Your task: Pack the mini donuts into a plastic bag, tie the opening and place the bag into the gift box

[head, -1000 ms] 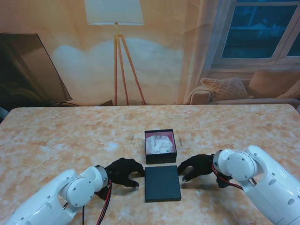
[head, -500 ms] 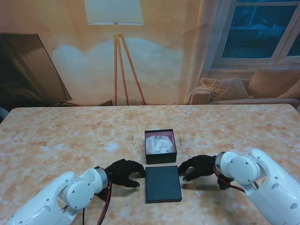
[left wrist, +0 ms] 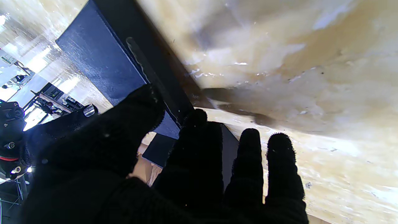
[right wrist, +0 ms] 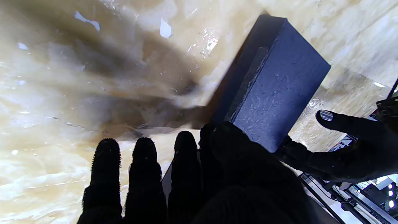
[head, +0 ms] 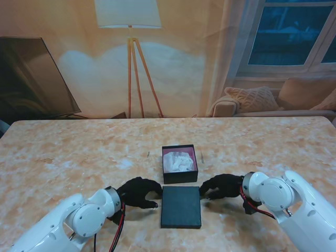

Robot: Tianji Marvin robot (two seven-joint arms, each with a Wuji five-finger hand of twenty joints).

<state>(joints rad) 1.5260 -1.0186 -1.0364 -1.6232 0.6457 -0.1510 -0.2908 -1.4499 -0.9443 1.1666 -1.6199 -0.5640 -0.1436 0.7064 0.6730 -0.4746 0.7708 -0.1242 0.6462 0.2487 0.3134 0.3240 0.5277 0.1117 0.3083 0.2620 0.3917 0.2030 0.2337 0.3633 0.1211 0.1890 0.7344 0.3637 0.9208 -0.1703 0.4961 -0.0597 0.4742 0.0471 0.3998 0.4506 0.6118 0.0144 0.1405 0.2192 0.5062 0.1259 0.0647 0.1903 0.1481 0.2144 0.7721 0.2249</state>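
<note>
Lid (head: 181, 206): stiff, light, smooth; best pinched at side edges, 3 and 9 o'clock.
Left hand (head: 137, 192): fingers spread, touching lid's edge.
Right hand (head: 222, 186): likewise, nothing gripped.
Gift box (head: 179, 164): 12 o'clock of lid, bag (head: 177, 160) inside.

The right hand (right wrist: 199, 174), in a black glove, reaches along the marbled table (right wrist: 77, 77), fingertips (right wrist: 185, 140) at the edge of a dark blue box lid (right wrist: 273, 90). The left hand (right wrist: 351, 146) touches the lid's opposite side.
</note>
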